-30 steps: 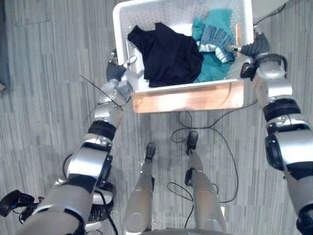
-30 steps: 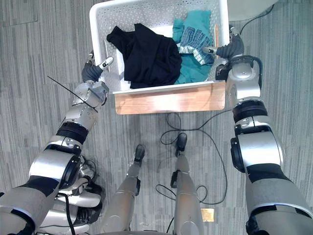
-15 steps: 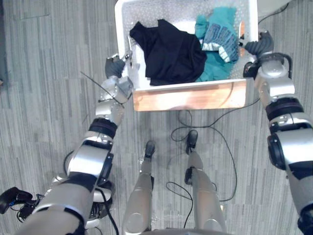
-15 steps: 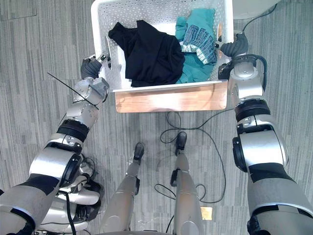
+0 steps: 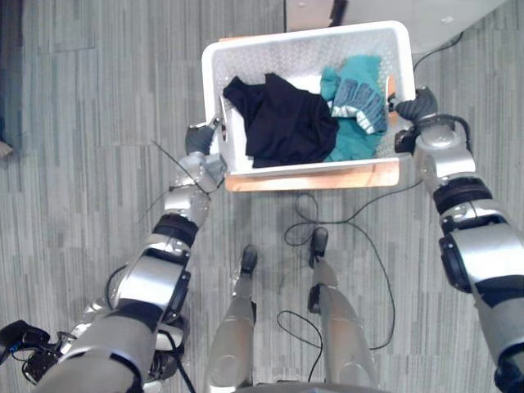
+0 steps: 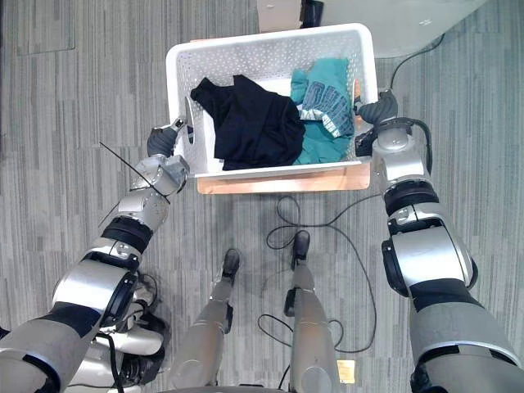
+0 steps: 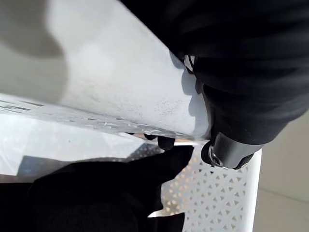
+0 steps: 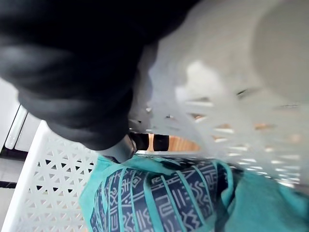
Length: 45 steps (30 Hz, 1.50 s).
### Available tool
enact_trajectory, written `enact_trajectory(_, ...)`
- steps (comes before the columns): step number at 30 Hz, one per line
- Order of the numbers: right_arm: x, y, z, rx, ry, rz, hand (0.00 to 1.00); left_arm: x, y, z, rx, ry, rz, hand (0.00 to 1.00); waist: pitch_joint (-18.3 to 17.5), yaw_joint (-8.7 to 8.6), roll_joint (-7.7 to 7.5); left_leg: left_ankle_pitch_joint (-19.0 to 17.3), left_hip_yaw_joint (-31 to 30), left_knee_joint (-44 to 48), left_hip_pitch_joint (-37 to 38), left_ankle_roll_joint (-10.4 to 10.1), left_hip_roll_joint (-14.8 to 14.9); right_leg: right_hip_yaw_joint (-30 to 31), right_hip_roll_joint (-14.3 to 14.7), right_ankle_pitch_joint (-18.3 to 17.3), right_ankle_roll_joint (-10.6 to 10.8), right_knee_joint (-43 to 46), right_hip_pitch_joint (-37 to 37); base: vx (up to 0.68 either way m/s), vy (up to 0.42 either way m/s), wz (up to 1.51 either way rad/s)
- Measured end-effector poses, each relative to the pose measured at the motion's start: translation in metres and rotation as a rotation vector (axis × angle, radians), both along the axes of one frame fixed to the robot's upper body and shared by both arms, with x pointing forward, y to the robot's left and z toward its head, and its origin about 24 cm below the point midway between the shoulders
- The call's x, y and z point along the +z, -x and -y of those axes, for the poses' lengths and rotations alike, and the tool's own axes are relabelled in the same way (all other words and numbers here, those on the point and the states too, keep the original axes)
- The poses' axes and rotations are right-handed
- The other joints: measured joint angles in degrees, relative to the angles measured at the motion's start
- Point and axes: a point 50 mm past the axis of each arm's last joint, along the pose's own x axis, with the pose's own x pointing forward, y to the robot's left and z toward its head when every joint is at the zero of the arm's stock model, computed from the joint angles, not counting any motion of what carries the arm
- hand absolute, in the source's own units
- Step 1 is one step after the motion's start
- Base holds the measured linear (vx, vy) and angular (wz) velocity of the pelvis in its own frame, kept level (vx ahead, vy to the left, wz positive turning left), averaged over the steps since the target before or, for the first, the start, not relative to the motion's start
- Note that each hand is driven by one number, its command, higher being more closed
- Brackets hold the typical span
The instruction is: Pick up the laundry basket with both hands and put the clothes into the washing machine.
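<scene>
We have the white perforated laundry basket out in front of us, between the two hands and above the grey striped floor, a wood-toned table top showing past its near side. Inside, a black garment is heaped on the left. A teal garment lies on the right, with a dark-blue geometric print; we can read no letters on it. The left hand clamps the left wall, thumb over the rim and a fingertip below. The right hand hooks a dark-tipped finger over the right rim at the handle slot.
</scene>
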Motion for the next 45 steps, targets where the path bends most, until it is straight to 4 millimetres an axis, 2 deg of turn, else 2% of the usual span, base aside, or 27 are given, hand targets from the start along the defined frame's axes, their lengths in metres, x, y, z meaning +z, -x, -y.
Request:
enact_trajectory(4,-0.017,0.003,0.005,-0.012,-0.028,-0.036,1.00,-0.007,0.002,-0.002,-0.003,-0.020,-0.022,1.00,0.0,-0.01,0.02,0.0,0.1,0.0,2.9,0.0,0.0,0.0,0.0,-0.5,-0.1,0.0,3.0,0.04,0.000,0.00)
enact_trajectory(10,-0.060,0.016,0.009,0.002,-0.132,-0.082,1.00,-0.027,0.019,-0.013,-0.040,-0.103,-0.017,1.00,0.0,-0.16,0.06,-0.2,0.8,0.1,8.8,0.2,0.1,0.6,0.3,-1.7,0.0,0.7,8.4,0.03,0.009,-0.06)
enact_trajectory(12,-0.082,0.024,0.006,0.030,-0.153,-0.101,1.00,-0.042,0.033,-0.025,-0.064,-0.148,-0.025,1.00,-0.1,-0.12,0.16,-1.6,1.8,0.7,11.5,2.1,0.4,1.4,1.2,-1.9,-0.1,0.5,10.9,0.01,0.016,-0.25)
enact_trajectory(16,-0.111,0.040,0.006,0.062,-0.149,-0.139,1.00,-0.071,0.059,-0.033,-0.106,-0.166,-0.066,1.00,-0.4,-0.14,0.19,-4.1,3.4,2.9,14.6,2.8,0.3,3.7,2.4,-1.9,0.1,-1.2,14.6,0.01,0.025,-0.33)
enact_trajectory(18,-0.135,0.056,0.009,0.084,-0.148,-0.192,1.00,-0.094,0.079,-0.036,-0.136,-0.152,-0.112,1.00,-2.0,-0.42,0.22,-6.0,4.7,4.8,15.6,2.9,0.6,5.3,3.1,-1.7,0.3,-2.1,16.1,0.04,0.044,-0.38)
enact_trajectory(20,-0.148,0.066,0.014,0.092,-0.149,-0.225,1.00,-0.107,0.092,-0.036,-0.159,-0.141,-0.143,1.00,-3.3,-0.82,0.47,-7.4,5.4,6.5,16.2,3.0,1.0,6.0,3.7,-1.7,0.3,-2.3,17.2,0.07,0.040,-0.36)
enact_trajectory(22,-0.162,0.081,0.019,0.094,-0.160,-0.249,1.00,-0.121,0.110,-0.033,-0.184,-0.116,-0.172,1.00,-4.1,-1.06,0.49,-9.7,6.3,11.1,17.3,3.0,1.6,7.6,4.8,-3.1,0.4,-1.4,19.1,0.08,0.045,-0.47)
enact_trajectory(24,-0.170,0.093,0.026,0.092,-0.154,-0.263,1.00,-0.136,0.128,-0.025,-0.193,-0.064,-0.207,1.00,-4.2,-0.97,0.25,-10.9,5.8,21.7,17.1,3.1,0.9,10.2,5.1,-5.2,0.4,1.5,21.6,0.07,0.028,-0.66)
enact_trajectory(25,-0.175,0.102,0.032,0.082,-0.143,-0.272,1.00,-0.144,0.139,-0.017,-0.207,-0.021,-0.217,1.00,-4.7,-0.24,0.46,-11.0,3.9,29.7,16.2,3.3,0.0,12.4,5.4,-6.7,0.4,3.8,22.8,0.05,0.042,-0.86)
enact_trajectory(26,-0.176,0.106,0.034,0.079,-0.143,-0.272,1.00,-0.146,0.145,-0.015,-0.207,0.000,-0.218,1.00,-5.1,0.10,0.76,-11.0,2.0,33.8,15.7,3.3,-0.5,13.8,6.0,-7.3,0.2,4.9,23.2,0.03,0.095,-1.18)
enact_trajectory(28,-0.177,0.121,0.037,0.093,-0.153,-0.247,1.00,-0.153,0.165,-0.011,-0.182,0.073,-0.223,1.00,-7.7,0.73,1.75,-11.3,-6.6,44.4,14.6,2.8,-3.0,19.1,9.7,-8.7,0.1,8.0,23.1,0.00,0.133,-1.42)
enact_trajectory(29,-0.178,0.127,0.038,0.090,-0.158,-0.242,1.00,-0.154,0.168,-0.010,-0.183,0.083,-0.222,1.00,-8.5,1.02,1.69,-11.6,-8.3,45.7,14.8,2.3,-3.6,20.5,10.6,-8.7,0.1,8.3,22.7,-0.05,0.138,-1.50)
enact_trajectory(30,-0.179,0.136,0.042,0.083,-0.171,-0.231,1.00,-0.154,0.173,-0.007,-0.186,0.087,-0.213,1.00,-9.6,1.36,1.56,-13.1,-11.2,46.8,15.9,0.5,-4.2,23.5,12.5,-8.8,0.2,8.5,22.3,-0.06,0.122,-1.18)
enact_trajectory(31,-0.181,0.141,0.044,0.074,-0.178,-0.227,1.00,-0.154,0.174,-0.006,-0.192,0.084,-0.210,1.00,-9.9,1.38,1.36,-14.0,-12.0,46.3,16.7,0.0,-4.2,24.9,13.2,-8.6,0.4,8.4,22.3,-0.08,0.165,-1.36)
enact_trajectory(32,-0.184,0.149,0.047,0.050,-0.198,-0.221,1.00,-0.154,0.175,-0.002,-0.202,0.089,-0.206,1.00,-10.7,1.18,0.57,-16.0,-12.6,43.9,18.9,0.5,-4.3,27.6,14.0,-8.0,0.9,8.4,21.9,-0.09,0.173,-1.24)
enact_trajectory(33,-0.187,0.163,0.051,0.020,-0.216,-0.210,1.00,-0.154,0.176,0.003,-0.205,0.103,-0.203,1.00,-12.0,0.92,-0.13,-18.4,-12.6,40.1,20.6,2.4,-4.2,30.1,14.5,-7.2,1.8,8.5,20.5,-0.10,0.171,-1.18)
enact_trajectory(34,-0.189,0.169,0.053,0.007,-0.225,-0.205,1.00,-0.154,0.176,0.005,-0.209,0.103,-0.200,1.00,-12.5,0.64,-0.37,-19.6,-12.4,37.9,21.4,3.2,-4.1,31.2,14.7,-6.8,2.2,8.5,19.8,-0.13,0.173,-1.12)
enact_trajectory(36,-0.196,0.189,0.058,-0.059,-0.266,-0.195,1.00,-0.152,0.174,0.013,-0.231,0.110,-0.187,1.00,-12.8,-0.73,-0.54,-23.3,-8.5,29.6,24.7,6.2,-2.9,35.1,15.1,-4.6,3.5,8.3,18.0,-0.17,0.198,-0.94)
enact_trajectory(37,-0.199,0.195,0.058,-0.078,-0.281,-0.195,1.00,-0.151,0.173,0.015,-0.240,0.103,-0.181,1.00,-12.8,-0.75,-0.57,-23.9,-7.3,28.3,25.0,7.1,-3.0,36.0,15.1,-4.2,4.1,8.3,17.5,-0.24,0.224,-0.76)
enact_trajectory(39,-0.208,0.215,0.051,-0.128,-0.335,-0.194,1.00,-0.149,0.170,0.015,-0.238,0.096,-0.173,1.00,-12.7,-0.91,-0.65,-27.3,-5.0,26.2,25.4,10.0,-4.4,39.2,14.7,-2.7,6.4,7.2,16.1,-0.27,0.209,-0.64)
enact_trajectory(40,-0.211,0.217,0.048,-0.131,-0.350,-0.197,1.00,-0.149,0.171,0.013,-0.230,0.098,-0.175,1.00,-12.7,-0.79,-0.92,-28.2,-4.2,26.3,25.3,10.5,-4.9,39.8,14.5,-2.8,6.3,6.3,16.1,-0.29,0.176,-0.90)
enact_trajectory(41,-0.217,0.219,0.040,-0.129,-0.381,-0.212,1.00,-0.152,0.174,0.006,-0.202,0.097,-0.187,1.00,-12.5,0.19,-2.08,-27.9,-0.7,26.8,25.3,11.2,-6.1,37.8,12.6,-3.5,4.6,3.8,16.1,-0.31,0.147,-1.36)
enact_trajectory(42,-0.220,0.218,0.033,-0.119,-0.388,-0.223,1.00,-0.154,0.177,0.000,-0.177,0.097,-0.196,1.00,-12.4,1.96,-1.59,-27.1,3.3,26.9,25.1,12.5,-4.7,30.3,10.8,-7.6,-0.6,3.5,14.9,-0.31,0.121,-1.55)
enact_trajectory(43,-0.220,0.216,0.028,-0.109,-0.391,-0.225,1.00,-0.154,0.178,-0.004,-0.164,0.097,-0.193,1.00,-12.4,3.08,-1.50,-26.8,5.6,26.8,25.1,13.0,-4.2,23.9,9.5,-8.1,-0.4,6.2,13.0,-0.28,0.108,-1.57)
enact_trajectory(44,-0.222,0.213,0.021,-0.098,-0.405,-0.224,1.00,-0.153,0.180,-0.010,-0.143,0.098,-0.189,1.00,-12.7,4.17,-1.90,-25.5,10.1,25.5,25.1,13.3,-3.6,10.8,5.4,-9.1,-2.0,13.9,10.2,-0.19,0.068,-1.10)
enact_trajectory(45,-0.221,0.212,0.019,-0.092,-0.407,-0.222,1.00,-0.152,0.180,-0.012,-0.133,0.100,-0.184,1.00,-12.8,4.37,-1.93,-24.7,11.7,24.5,25.2,13.2,-3.4,6.0,3.4,-10.0,-3.3,18.2,9.6,-0.21,0.043,-1.12)
